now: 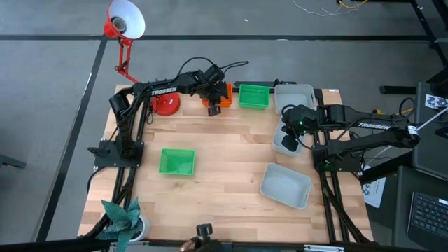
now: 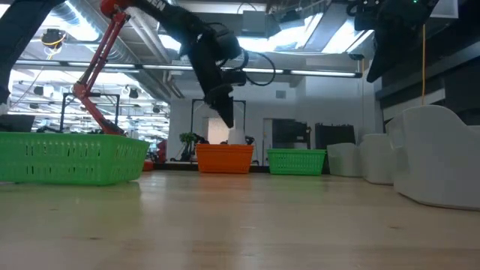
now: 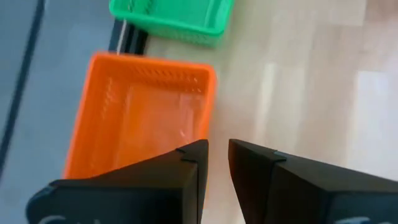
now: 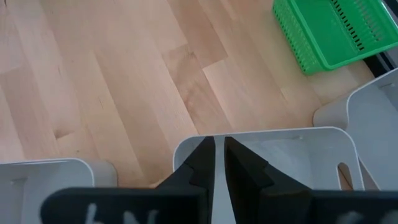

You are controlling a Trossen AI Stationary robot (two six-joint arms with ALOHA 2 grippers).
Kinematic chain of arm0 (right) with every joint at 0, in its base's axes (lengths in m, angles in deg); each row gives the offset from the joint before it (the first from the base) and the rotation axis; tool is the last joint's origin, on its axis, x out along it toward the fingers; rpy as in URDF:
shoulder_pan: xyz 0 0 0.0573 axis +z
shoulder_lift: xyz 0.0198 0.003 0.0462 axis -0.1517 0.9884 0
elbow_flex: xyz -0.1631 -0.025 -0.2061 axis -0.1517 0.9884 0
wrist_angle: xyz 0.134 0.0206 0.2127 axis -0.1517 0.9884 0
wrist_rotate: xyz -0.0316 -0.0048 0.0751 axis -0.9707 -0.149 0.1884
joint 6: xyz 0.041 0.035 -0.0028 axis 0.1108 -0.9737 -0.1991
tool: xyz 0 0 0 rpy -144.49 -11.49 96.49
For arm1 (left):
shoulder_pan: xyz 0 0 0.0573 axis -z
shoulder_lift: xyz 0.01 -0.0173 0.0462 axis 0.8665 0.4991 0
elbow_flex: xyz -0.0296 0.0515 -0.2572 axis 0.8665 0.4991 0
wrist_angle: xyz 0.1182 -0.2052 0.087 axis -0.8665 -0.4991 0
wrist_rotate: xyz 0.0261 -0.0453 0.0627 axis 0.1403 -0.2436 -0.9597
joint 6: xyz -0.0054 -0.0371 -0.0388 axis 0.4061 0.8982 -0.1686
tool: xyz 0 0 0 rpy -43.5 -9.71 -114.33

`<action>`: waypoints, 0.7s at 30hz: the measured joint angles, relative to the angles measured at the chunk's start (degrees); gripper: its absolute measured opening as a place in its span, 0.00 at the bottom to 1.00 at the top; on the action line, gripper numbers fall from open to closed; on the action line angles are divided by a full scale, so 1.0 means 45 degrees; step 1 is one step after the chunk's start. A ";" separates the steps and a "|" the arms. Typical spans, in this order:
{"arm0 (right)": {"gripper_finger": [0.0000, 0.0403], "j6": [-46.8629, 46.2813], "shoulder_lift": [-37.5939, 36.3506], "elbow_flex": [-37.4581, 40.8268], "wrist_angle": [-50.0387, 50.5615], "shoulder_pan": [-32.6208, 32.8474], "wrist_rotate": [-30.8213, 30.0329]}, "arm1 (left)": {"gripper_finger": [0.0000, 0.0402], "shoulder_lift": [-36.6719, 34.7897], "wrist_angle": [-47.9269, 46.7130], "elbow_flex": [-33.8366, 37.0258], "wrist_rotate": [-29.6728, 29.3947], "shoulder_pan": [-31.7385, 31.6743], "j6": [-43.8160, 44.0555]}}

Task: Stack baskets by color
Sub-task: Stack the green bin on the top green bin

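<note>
An orange basket (image 1: pixel 225 92) (image 3: pixel 134 115) stands at the table's far edge with a green basket (image 1: pixel 253 96) beside it on the right. My left gripper (image 3: pixel 217 152) (image 2: pixel 227 120) hangs above the orange basket's near rim, clear of it, its fingers a little open and holding nothing. A second green basket (image 1: pixel 176 161) rests left of the table's middle. Three grey-white baskets sit on the right: far (image 1: pixel 294 94), middle (image 1: pixel 278 143) and near (image 1: pixel 285 185). My right gripper (image 4: pixel 219 152) waits shut, high above the middle one.
A red desk lamp's round base (image 1: pixel 166 105) stands just left of the orange basket, and its arm rises beyond the far-left corner. A teal potted plant (image 1: pixel 119 213) sits at the near-left corner. Bare wood lies in the table's middle and near part.
</note>
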 joint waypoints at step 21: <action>0.09 -0.0094 0.0000 0.0000 0.0104 -0.0002 0.0017 | 0.09 -0.0920 -1.2248 0.0089 0.0022 0.5983 0.5936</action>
